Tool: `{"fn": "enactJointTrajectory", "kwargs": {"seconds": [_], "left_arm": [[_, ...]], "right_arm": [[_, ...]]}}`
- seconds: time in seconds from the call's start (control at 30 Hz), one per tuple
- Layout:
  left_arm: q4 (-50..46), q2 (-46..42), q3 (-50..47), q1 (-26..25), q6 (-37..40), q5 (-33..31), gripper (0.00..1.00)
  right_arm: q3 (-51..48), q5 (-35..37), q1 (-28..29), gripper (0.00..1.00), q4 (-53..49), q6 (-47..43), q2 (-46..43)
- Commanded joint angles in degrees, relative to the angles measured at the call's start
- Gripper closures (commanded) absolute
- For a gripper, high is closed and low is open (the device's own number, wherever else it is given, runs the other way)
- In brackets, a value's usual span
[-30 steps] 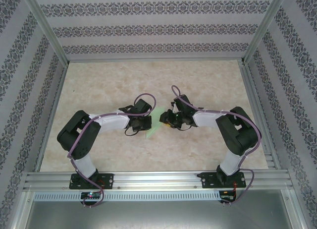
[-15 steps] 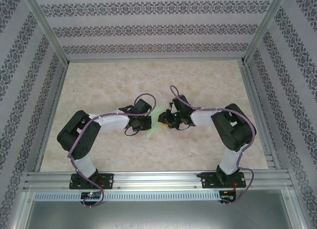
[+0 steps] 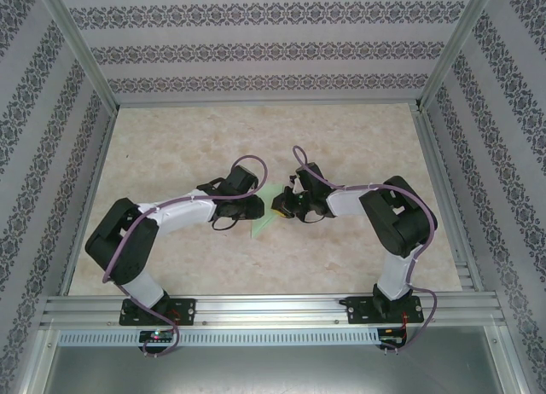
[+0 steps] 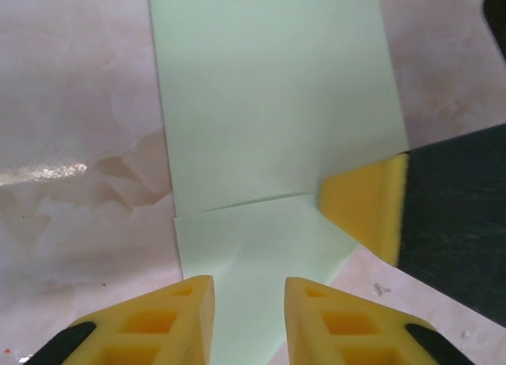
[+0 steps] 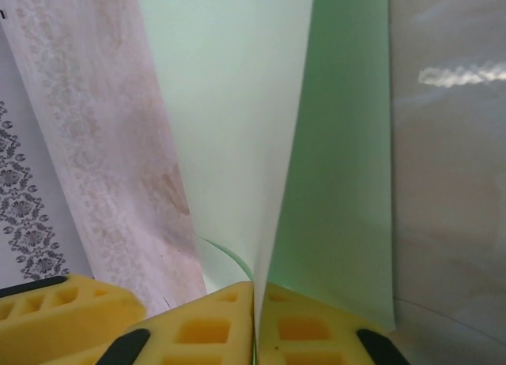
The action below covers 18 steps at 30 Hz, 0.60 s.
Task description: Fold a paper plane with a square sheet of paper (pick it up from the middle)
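Square sheet of paper (image 4: 269,104), part-folded: right gripper (image 5: 254,295) had just pinched its raised flap, left gripper (image 4: 249,290) newly released; fold apparently handed over.

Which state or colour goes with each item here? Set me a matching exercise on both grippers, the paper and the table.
Things:
1. left gripper
2. right gripper
3. sheet of paper
4. table

States or colours:
A. pale green, with a crease across it
B. marbled beige
C. shut on a lifted layer of the paper
D. fingers apart over the paper

Pairs: 1-D, 2-C, 3-A, 4-B.
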Motion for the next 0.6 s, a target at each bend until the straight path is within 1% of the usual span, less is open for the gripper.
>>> {"fn": "enactJointTrajectory", "kwargs": {"seconds": [0.0,0.07,0.1,0.23,0.33,0.47,0.57], "left_arm": [[3.1,-4.3,-1.5,0.5,3.5,1.5,0.65],[4.3,-6.3,-2.4,0.6,5.0,2.3,0.59],[4.6,-7.1,-2.6,0.5,5.8,2.7,0.57],[6.5,-10.6,-3.6,0.6,9.2,4.8,0.5],[8.1,-12.7,-4.4,0.6,11.5,6.4,0.45],[9.8,-14.9,-5.5,0.6,14.7,7.2,0.41],[10.1,-16.0,-6.2,0.5,17.5,6.7,0.39]], "right_arm": [[-1.3,4.0,0.3,0.95,0.4,0.9,-4.9],[-2.2,7.2,0.5,0.97,-1.6,1.5,-8.3],[-2.6,8.6,0.6,0.98,-2.5,1.6,-9.8],[-2.8,16.3,1.5,0.99,-10.3,2.2,-16.9],[-3.0,20.6,1.9,0.99,-14.2,4.0,-21.0],[-3.4,23.9,2.5,0.98,-15.3,7.6,-23.6],[-2.1,25.5,3.4,0.98,-15.0,9.3,-23.6]]}}
